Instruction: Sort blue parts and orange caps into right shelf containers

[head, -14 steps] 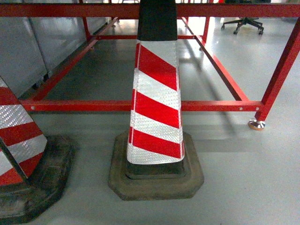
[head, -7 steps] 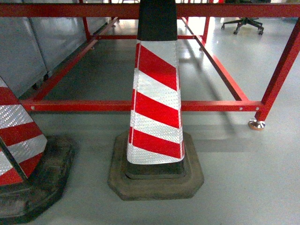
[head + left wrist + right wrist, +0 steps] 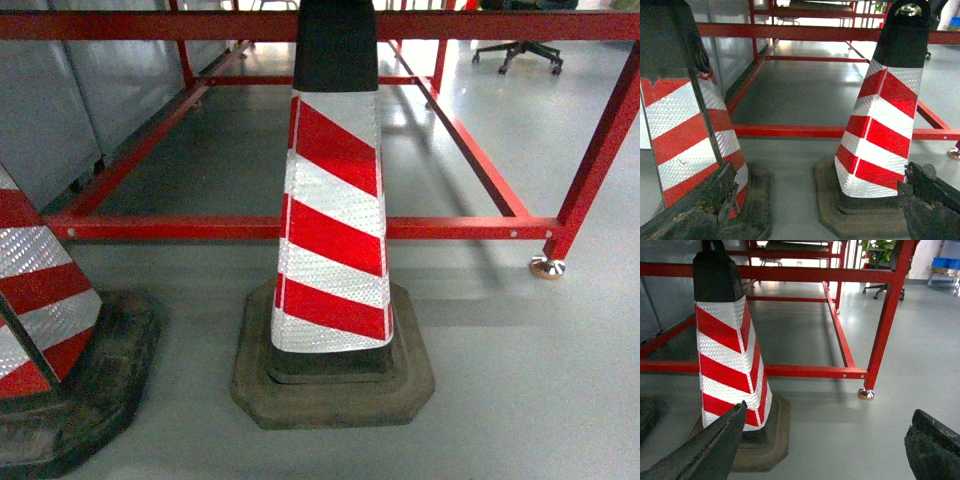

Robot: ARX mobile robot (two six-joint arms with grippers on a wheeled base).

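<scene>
Claws come nearest: the left claw [image 3: 810, 207] and the right claw [image 3: 825, 445] both show parted, released fingers with nothing between them. Past them, in the head view, a red-and-white striped cone [image 3: 333, 215] stands at 12 o'clock on its dark rubber base, with a second cone [image 3: 40, 300] at 8 o'clock. Beyond both runs a red tube frame [image 3: 300, 227] over grey floor [image 3: 520, 380]. No blue parts or orange caps appear in any view, only blue containers far off in the right wrist view, so I judge the sorting not yet begun: everything remains to be found, picked and placed.
</scene>
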